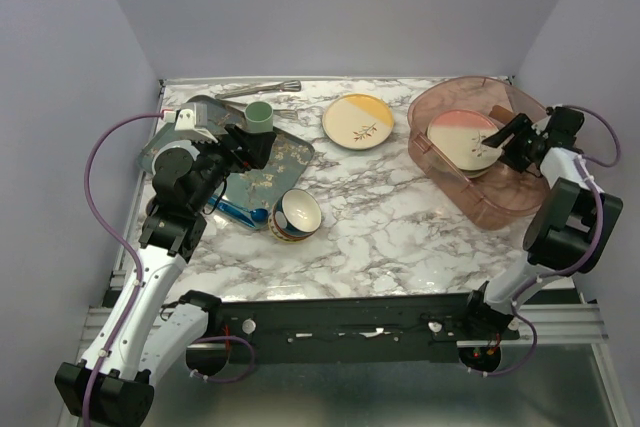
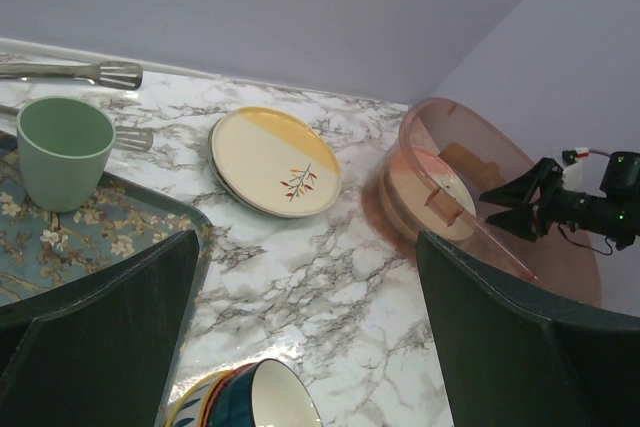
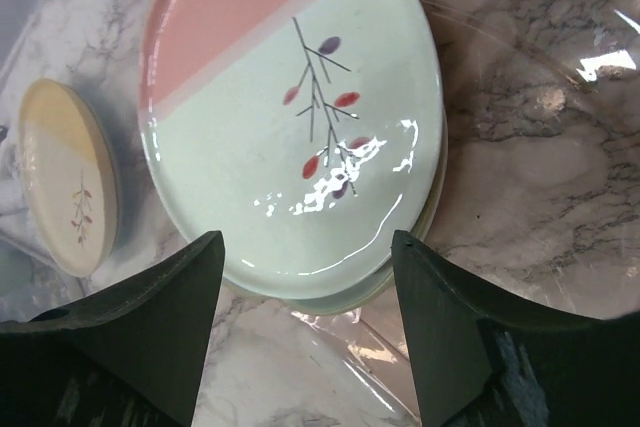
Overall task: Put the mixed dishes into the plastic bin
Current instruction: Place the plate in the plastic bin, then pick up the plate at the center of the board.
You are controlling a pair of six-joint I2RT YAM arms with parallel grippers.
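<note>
Well, the plastic bin sits at the bench's far right corner, its long axis running from far left to near right. Inside it the pink-and-cream plate lies face up, pink part toward the far edge. The right gripper hovers over that plate's right rim, fingers apart, nothing between them. The yellow-and-cream plate lies flat mid-bench by the far edge. The bowl sits tipped beside the floral tray's near corner. The left gripper is spread wide over the tray, near the green cup.
</note>
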